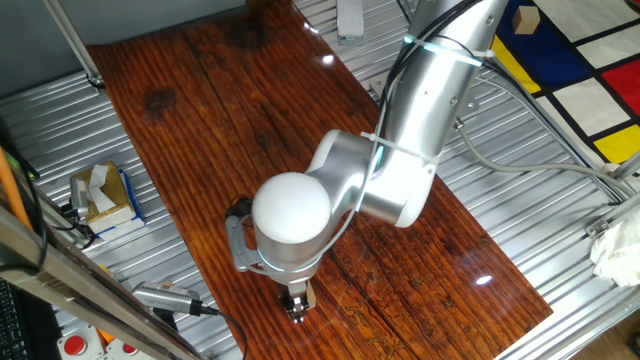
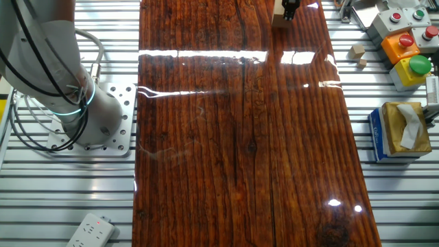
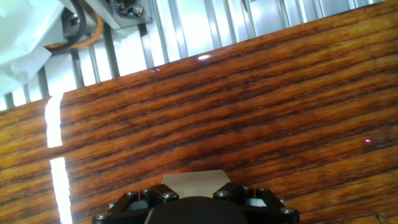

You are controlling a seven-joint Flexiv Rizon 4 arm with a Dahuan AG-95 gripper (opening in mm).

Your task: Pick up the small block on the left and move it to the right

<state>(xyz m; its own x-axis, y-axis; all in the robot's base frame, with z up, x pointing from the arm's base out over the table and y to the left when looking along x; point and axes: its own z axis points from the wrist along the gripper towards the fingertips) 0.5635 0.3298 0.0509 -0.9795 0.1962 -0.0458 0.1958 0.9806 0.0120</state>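
The small block (image 3: 196, 180) is light tan with a flat face. In the hand view it sits between my two fingers, low in the frame, on the dark wooden board (image 3: 249, 106). My gripper (image 3: 197, 194) is closed on its sides. I cannot tell whether it is lifted off the board. In one fixed view the gripper (image 1: 295, 303) points down at the near end of the board, with a bit of the block (image 1: 305, 291) showing beside the fingers. In the other fixed view the gripper (image 2: 290, 8) and block (image 2: 279, 18) are at the top edge.
A yellow-and-blue tissue box (image 2: 401, 130) stands on the slatted metal table beside the board; it also shows in both fixed views (image 1: 105, 195). Button boxes (image 2: 410, 55) and two loose small blocks (image 2: 355, 50) lie nearby. A power strip (image 2: 89, 230) and white cloth (image 1: 615, 245) lie off the board.
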